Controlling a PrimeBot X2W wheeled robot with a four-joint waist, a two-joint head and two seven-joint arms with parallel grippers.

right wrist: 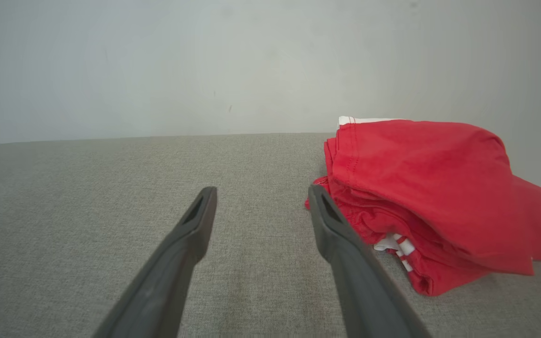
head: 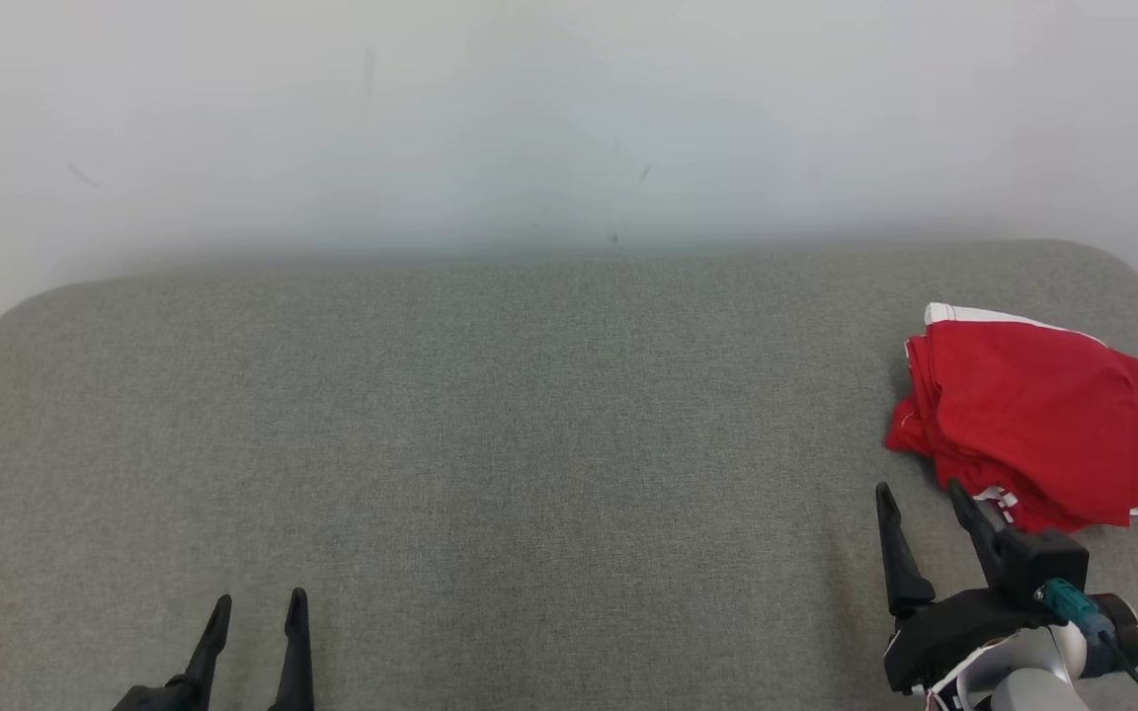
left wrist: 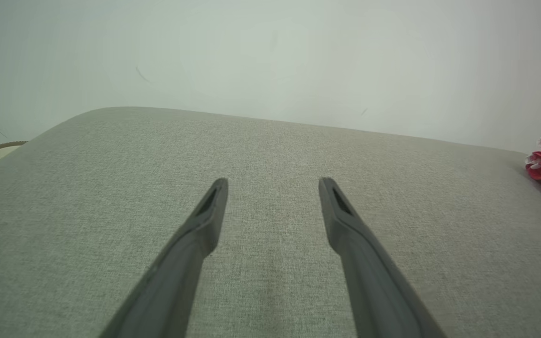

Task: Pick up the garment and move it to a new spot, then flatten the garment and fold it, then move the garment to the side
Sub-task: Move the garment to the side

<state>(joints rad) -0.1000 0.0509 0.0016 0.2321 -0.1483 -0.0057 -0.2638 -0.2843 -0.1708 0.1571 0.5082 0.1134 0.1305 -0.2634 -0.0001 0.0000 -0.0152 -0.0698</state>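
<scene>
Right wrist view shows white stripes (right wrist: 399, 245) inside the garment (right wrist: 421, 188).

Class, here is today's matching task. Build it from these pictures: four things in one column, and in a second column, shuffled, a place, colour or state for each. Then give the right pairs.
Column one
1. garment
2. left gripper
3. right gripper
4. padded surface

Column two
A. grey woven fabric, broad and flat
B. open, at the lower left of the head view
C. red with white trim, bunched at the right
D. open, close beside something red

Pairs: 1-C, 2-B, 3-D, 4-A
</scene>
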